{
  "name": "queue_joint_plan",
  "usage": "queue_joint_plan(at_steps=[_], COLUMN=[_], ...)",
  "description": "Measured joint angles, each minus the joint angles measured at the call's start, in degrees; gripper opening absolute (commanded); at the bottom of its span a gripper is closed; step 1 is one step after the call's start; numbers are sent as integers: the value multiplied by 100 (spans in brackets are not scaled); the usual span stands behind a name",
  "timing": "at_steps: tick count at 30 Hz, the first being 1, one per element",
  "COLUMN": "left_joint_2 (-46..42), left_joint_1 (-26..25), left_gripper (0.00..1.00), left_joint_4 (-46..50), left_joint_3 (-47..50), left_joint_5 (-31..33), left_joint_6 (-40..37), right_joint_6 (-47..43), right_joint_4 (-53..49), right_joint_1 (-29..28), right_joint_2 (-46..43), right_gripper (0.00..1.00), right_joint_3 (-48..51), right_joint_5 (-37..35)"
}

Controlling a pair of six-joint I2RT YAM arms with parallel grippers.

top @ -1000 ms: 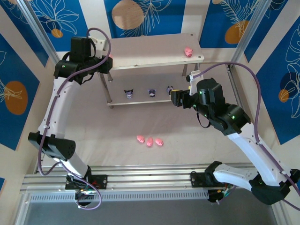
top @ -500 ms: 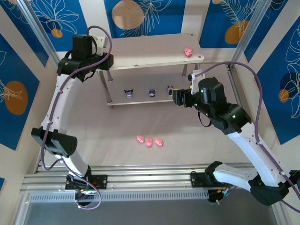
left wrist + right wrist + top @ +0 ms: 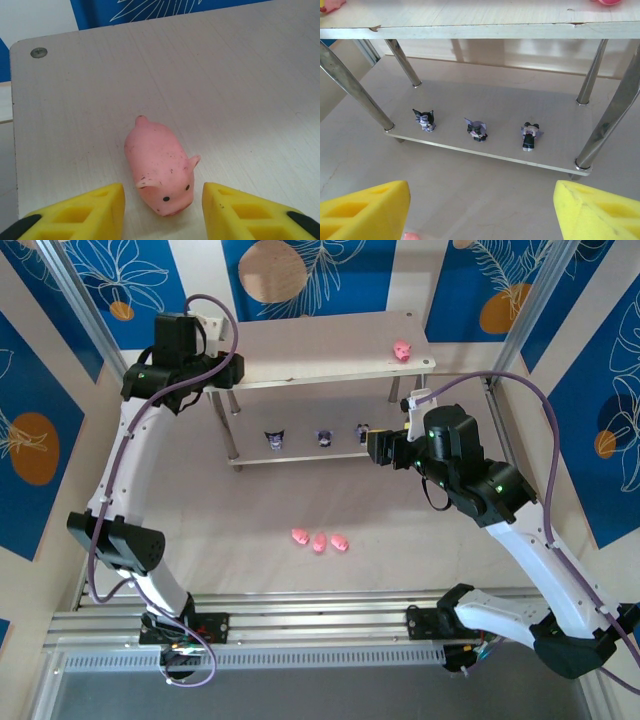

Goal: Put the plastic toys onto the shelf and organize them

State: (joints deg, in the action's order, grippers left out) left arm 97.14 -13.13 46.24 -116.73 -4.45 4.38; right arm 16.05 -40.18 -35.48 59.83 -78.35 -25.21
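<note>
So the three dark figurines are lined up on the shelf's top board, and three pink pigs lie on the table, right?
No: the three dark figurines stand in a row on the shelf's lower board, per the right wrist view. Three pink pigs do lie on the table.

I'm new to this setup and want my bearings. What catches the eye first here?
A pink pig lies on top of the shelf, framed by the open left gripper. Three dark figurines stand in a row on its lower tier, and three more pigs sit clustered on the table in front.
</note>
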Motion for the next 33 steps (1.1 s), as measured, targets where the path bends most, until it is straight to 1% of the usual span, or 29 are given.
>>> queue_joint_plan(at_steps=[2,8,10,12,13,16,19,21,24,27,32,33], left_joint_2=[-26,-302,-525,-946,-1180,-2262,-3558,-4325,-5145,-5512,-5560,-5523], left_joint_1=[0,0,0,2,0,-7,-146,-365,-745,-1088,-1602,-1696], left_gripper=[54,53,52,51,50,48,47,46,44,43,42,42], left_joint_4=[-11,-37,-87,-164,-212,-341,-402,-343,-118,74,120,90], left_joint_3=[0,4,96,396,605,1668,3126,4072,5152,5873,6531,6607], left_joint_5=[15,59,107,131,131,127,160,223,264,345,468,485], left_joint_6=[11,-2,-4,-4,-4,20,140,278,492,728,1019,1062], right_joint_6=[4,17,37,81,105,269,529,765,1141,1506,1818,1838], right_joint_4=[0,-15,-55,-155,-219,-485,-726,-846,-938,-951,-721,-654], right_joint_1=[0,0,0,-2,-4,-66,-229,-402,-748,-1165,-1707,-1779], right_joint_2=[0,0,0,-4,-4,4,44,131,396,778,1611,1792], right_gripper=[77,76,76,76,76,76,74,71,68,67,67,64], right_joint_3=[0,2,35,151,232,640,1207,1622,2096,2319,2380,2380], right_joint_5=[0,17,26,66,85,186,323,455,619,691,726,723])
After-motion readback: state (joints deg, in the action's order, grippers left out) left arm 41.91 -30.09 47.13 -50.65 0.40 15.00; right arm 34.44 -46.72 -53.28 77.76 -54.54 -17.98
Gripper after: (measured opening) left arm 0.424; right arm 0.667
